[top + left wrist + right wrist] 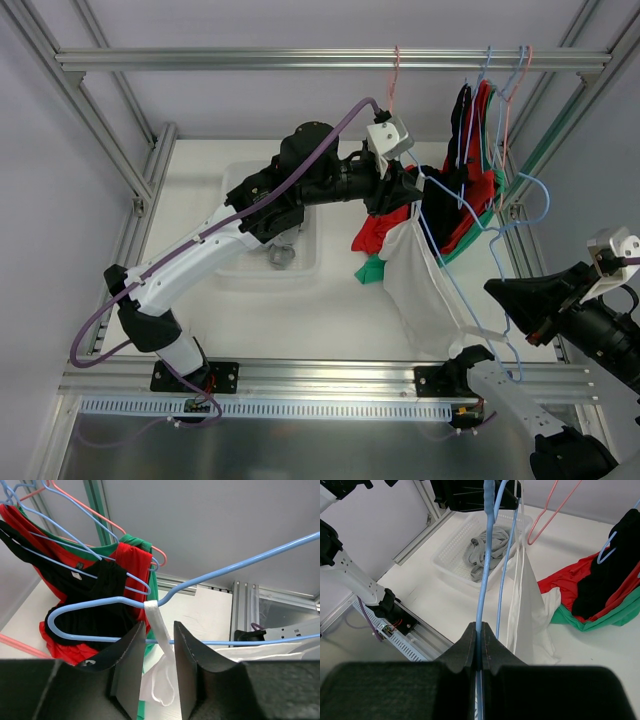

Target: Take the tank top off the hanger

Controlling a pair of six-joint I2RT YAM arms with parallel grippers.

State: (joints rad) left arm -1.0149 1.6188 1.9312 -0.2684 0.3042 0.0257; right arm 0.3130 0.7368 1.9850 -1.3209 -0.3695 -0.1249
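Note:
The white tank top (415, 285) hangs from a light blue hanger (470, 300) that is held out over the table's right half. My left gripper (159, 625) is open, its fingers on either side of the white shoulder strap (156, 617) where it loops over the hanger wire (225, 570). The strap slants between the fingers, nearer the left-hand one at the loop. My right gripper (481, 627) is shut on the other end of the blue hanger (487, 555). The tank top body (527, 610) drapes down to the table. From above, the left gripper (412, 185) is at the garment's top edge.
Red, black and green garments (470, 150) hang on several hangers from the top rail (300, 58) at the back right, their lower ends piled on the table. An empty pink hanger (393, 75) hangs beside them. A white basket (235, 180) holds a grey garment (282, 255).

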